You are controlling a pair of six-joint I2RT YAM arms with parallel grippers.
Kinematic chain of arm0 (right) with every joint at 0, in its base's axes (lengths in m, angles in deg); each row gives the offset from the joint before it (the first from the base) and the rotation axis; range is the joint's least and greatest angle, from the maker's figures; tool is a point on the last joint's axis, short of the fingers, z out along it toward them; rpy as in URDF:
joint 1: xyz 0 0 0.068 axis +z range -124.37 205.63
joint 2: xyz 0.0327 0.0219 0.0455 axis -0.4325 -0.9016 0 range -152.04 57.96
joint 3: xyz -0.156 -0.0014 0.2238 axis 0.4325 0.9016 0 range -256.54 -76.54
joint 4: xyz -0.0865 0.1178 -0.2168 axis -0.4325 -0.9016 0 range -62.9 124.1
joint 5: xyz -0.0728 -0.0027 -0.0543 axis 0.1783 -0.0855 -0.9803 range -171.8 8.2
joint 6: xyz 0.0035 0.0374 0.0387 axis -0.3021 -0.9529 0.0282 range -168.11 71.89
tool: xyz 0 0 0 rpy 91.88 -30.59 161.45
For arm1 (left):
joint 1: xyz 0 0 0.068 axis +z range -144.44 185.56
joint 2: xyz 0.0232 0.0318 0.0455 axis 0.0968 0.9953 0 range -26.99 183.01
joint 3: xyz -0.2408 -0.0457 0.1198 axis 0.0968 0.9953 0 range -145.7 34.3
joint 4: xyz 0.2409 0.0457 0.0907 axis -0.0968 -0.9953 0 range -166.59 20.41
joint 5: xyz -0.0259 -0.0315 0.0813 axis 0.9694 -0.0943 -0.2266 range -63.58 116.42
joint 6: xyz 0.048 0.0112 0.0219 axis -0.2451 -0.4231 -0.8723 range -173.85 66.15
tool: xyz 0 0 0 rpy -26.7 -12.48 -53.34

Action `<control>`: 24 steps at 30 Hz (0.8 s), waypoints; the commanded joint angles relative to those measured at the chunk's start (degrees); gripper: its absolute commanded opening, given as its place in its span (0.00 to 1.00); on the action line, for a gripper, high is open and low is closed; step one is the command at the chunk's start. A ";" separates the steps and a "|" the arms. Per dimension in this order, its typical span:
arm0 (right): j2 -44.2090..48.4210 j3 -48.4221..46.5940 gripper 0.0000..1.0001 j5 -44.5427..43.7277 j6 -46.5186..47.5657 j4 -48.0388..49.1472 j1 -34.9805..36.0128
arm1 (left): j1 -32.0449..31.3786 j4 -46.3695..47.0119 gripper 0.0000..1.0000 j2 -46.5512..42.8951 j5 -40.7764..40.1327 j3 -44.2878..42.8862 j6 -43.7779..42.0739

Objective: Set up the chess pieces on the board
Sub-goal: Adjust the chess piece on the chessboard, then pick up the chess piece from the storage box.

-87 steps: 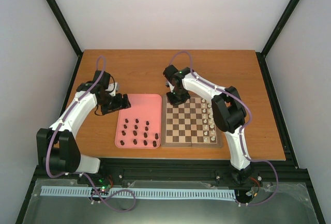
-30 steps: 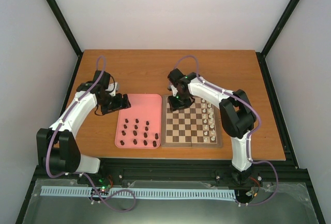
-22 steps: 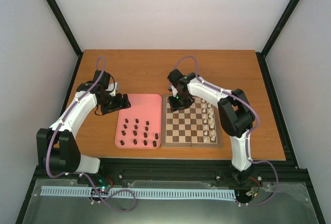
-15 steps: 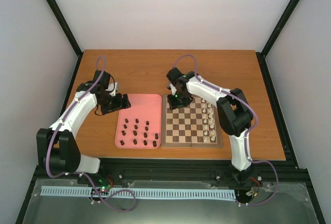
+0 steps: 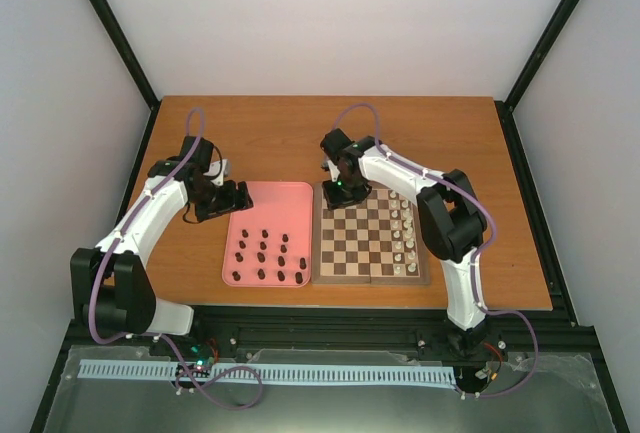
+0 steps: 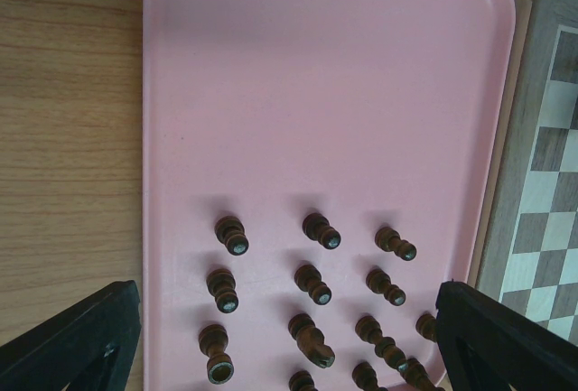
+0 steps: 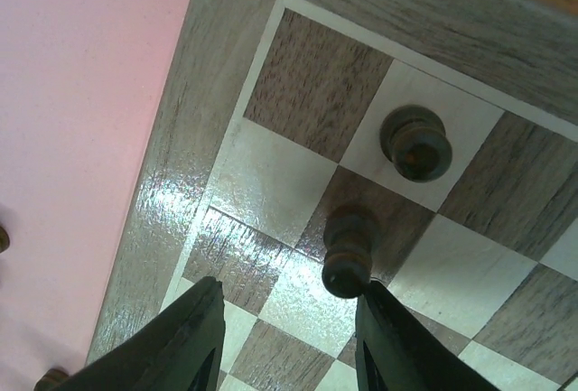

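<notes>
The board lies right of centre. My right gripper hovers over its far left corner, part open and empty. In the right wrist view the gripper has its jaws partly apart. A dark pawn stands on a dark square just inside the right finger. Another dark piece stands on a cream square beyond it. Several dark chess pieces stand in rows on the pink tray. My left gripper is open at the tray's far left edge; its view shows those pieces between its jaws.
Cream-white pieces stand in two columns along the board's right side. The pink tray lies against the board's left border. The right arm's elbow hangs over the board's right edge. Bare wooden table lies behind both.
My right gripper has shifted slightly left and away over the board's far left corner, and its elbow has swung. The left arm and the tray pieces have not moved.
</notes>
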 commanded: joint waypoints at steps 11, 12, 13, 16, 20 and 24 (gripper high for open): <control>8.26 -3.03 0.40 -5.20 0.00 -8.05 1.98 | 0.08 0.10 1.00 -0.01 -0.07 -2.34 -0.36; 8.34 -5.41 0.40 -5.99 0.24 -9.84 2.82 | 0.12 0.05 1.00 0.11 -0.06 -2.45 -0.36; 8.18 -7.86 0.41 -6.67 0.44 -11.42 3.72 | 0.11 0.12 1.00 0.09 0.04 -2.47 -0.33; 6.00 -14.76 0.42 -6.57 1.76 -14.67 7.08 | 0.13 0.44 1.00 -0.04 -0.22 -2.13 0.12; 0.62 -19.31 0.43 -4.39 2.87 -14.42 11.21 | 1.12 0.53 1.00 -1.08 -1.21 -1.37 2.72; -3.22 -19.53 0.42 -0.35 1.79 -10.45 13.88 | 4.07 -0.41 1.00 -2.36 -3.55 -0.45 4.84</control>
